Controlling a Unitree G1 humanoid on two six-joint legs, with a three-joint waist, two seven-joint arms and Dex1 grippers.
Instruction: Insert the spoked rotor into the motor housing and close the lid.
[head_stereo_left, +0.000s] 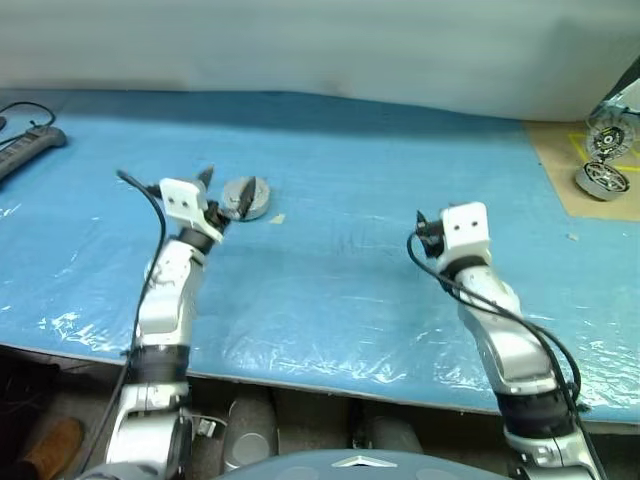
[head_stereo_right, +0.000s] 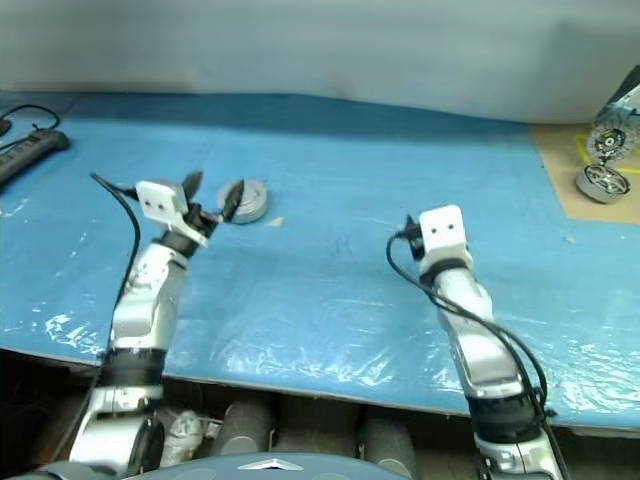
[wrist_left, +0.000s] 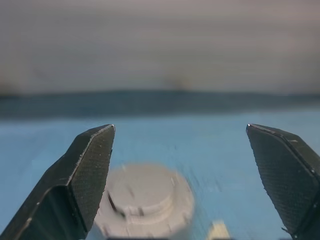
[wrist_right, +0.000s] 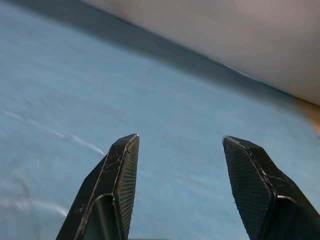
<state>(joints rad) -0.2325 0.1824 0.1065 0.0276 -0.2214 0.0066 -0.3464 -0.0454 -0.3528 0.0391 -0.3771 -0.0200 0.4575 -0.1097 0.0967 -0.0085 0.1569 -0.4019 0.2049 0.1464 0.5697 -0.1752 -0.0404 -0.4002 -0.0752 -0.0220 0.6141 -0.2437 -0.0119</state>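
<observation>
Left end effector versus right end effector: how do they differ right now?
The left end effector gapes wide just short of the round grey lid; the right end effector stands narrower over bare blue table cover, nothing near it. Both are open and empty.

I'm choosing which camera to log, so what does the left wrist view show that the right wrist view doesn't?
Left wrist view: the left gripper, fingers wide apart, with a round grey disc, apparently the lid, on the table beyond them and a small pale scrap beside it. Right wrist view: the right gripper, open, holding nothing. Both share the blue table cover and the pale wall behind.
</observation>
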